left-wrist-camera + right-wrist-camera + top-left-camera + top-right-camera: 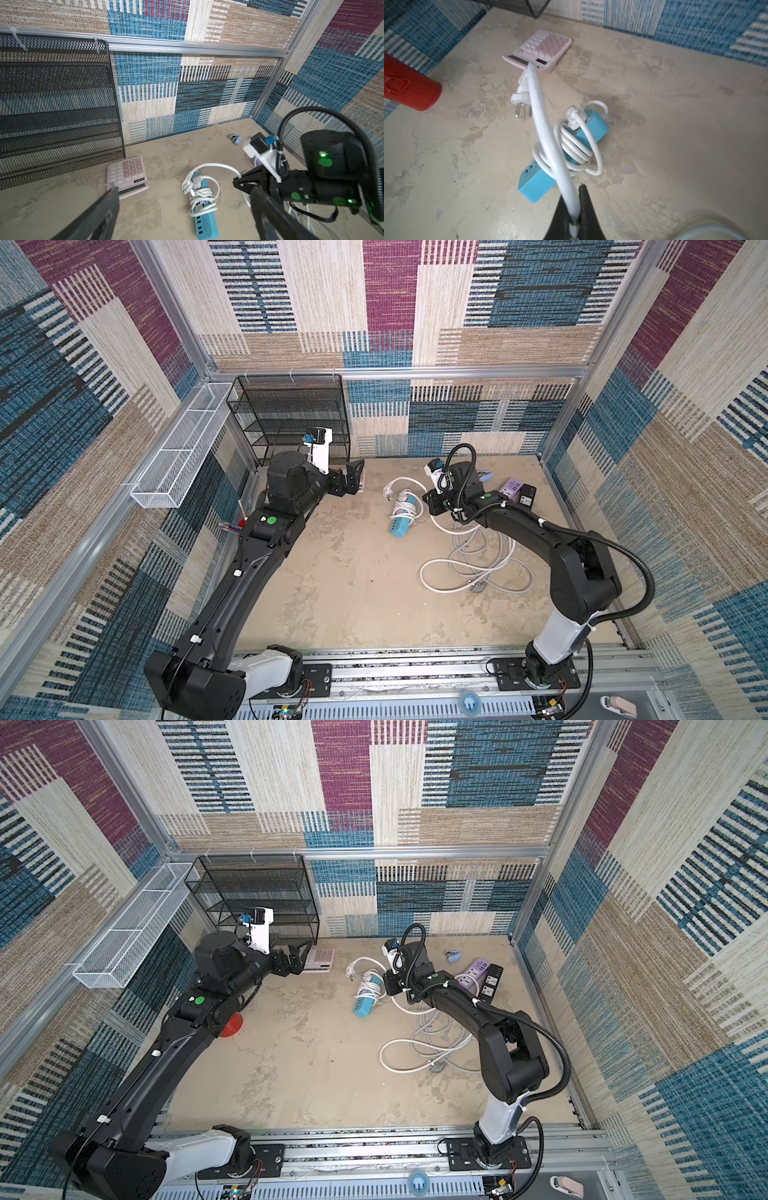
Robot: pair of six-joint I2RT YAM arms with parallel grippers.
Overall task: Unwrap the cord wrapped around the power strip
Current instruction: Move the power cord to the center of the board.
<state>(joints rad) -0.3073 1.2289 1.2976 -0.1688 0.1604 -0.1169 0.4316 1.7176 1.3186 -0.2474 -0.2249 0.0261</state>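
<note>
A blue power strip (400, 522) (536, 186) lies on the table's middle, with a white cord (405, 479) (576, 148) coiled several times around its far half. The cord's plug (520, 99) hangs in the air beside the strip's far end. My right gripper (572, 207) (430, 501) is shut on the free stretch of cord that runs to the plug, held just right of the strip and above the table. Open and holding nothing, my left gripper (184, 192) (353, 477) hovers at the back left, apart from the strip (205, 218).
A pink calculator (318, 961) lies under the left gripper, in front of a black mesh rack (291, 418). Purple and black power strips (517, 490) and loose cords (469, 568) lie beneath the right arm. A red object (230, 1026) stands at the left edge.
</note>
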